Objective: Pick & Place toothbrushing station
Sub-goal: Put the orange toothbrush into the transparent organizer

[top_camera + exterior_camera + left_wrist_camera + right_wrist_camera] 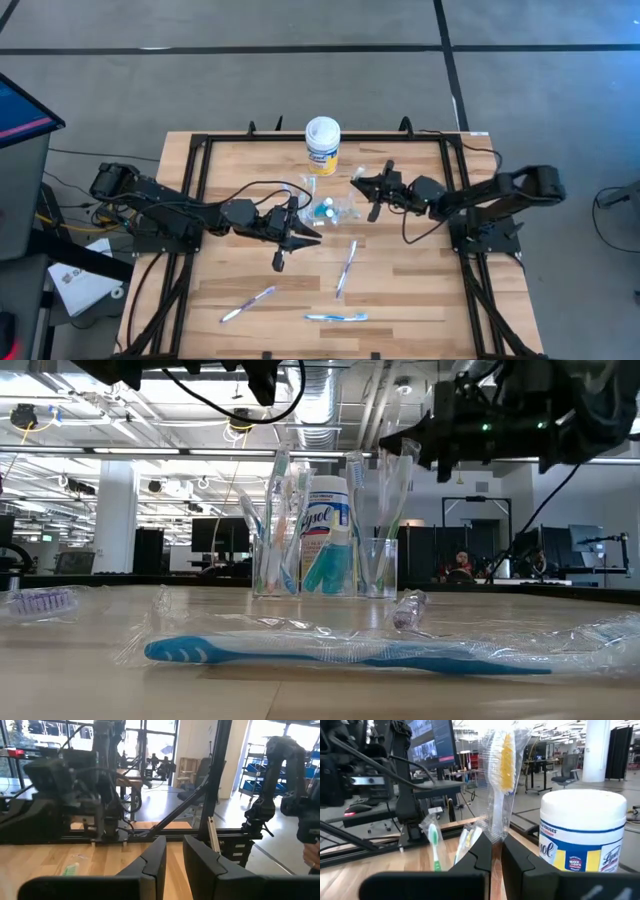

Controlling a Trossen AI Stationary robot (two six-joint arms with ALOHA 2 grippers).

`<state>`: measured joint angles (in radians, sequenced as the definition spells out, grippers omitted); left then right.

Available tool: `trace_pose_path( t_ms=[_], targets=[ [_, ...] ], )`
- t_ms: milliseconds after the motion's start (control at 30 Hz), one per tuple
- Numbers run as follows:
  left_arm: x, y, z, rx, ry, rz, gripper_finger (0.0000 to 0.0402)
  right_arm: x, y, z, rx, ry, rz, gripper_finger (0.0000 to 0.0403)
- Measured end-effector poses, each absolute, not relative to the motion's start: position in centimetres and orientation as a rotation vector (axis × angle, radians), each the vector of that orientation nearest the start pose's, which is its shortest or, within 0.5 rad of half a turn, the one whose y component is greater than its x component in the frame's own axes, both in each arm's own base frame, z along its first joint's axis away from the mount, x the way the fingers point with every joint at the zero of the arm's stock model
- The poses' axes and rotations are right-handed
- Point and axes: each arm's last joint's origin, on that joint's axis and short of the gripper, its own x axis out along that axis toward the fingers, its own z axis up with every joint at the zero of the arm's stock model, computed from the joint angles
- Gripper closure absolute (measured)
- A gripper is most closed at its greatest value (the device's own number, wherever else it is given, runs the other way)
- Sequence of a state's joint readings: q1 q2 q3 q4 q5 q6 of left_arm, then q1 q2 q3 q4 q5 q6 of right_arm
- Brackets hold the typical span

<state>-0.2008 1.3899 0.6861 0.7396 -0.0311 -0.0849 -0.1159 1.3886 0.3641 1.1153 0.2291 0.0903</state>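
Three see-through cups (378,568) stand mid-table in front of the yellow canister (322,145). They hold upright toothbrushes (275,525) and a teal tube (325,565). My right gripper (364,186) is above the right-hand cup (350,206), shut on a wrapped toothbrush with yellow bristles (504,760). My left gripper (298,240) hovers just near of the cups, open by a narrow gap and empty (175,851). Three wrapped toothbrushes lie flat on the near half of the table (248,303), (336,317), (346,268). My right gripper pinches the wrapped toothbrush's handle just below the head (495,832) between its two fingers. The fingers come level from the table's right and lie across the brush. The brush stands nearly upright, head up, and its lower part (392,520) slants down into the right-hand cup.
The black frame rails (200,160) run along the table's left, right and far sides. The yellow canister with its white lid (582,835) stands just beyond my right gripper. A wrapped blue toothbrush (340,652) lies close to the near edge.
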Motion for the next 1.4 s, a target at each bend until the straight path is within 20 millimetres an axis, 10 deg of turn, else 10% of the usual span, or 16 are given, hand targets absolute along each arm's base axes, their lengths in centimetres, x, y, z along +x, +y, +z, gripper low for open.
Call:
trace_pose_path(
  t_ms=[767,1400],
  targets=[
    [28.9,-5.8,25.3,-0.089,-0.022,-0.168,0.0344,26.5,-5.4,12.0,0.182,-0.08,-0.308,0.0391],
    [28.9,-5.8,25.3,-0.089,-0.021,-0.169,0.0344,26.6,-4.8,11.5,0.175,-0.049,-0.291,0.0346]
  ],
)
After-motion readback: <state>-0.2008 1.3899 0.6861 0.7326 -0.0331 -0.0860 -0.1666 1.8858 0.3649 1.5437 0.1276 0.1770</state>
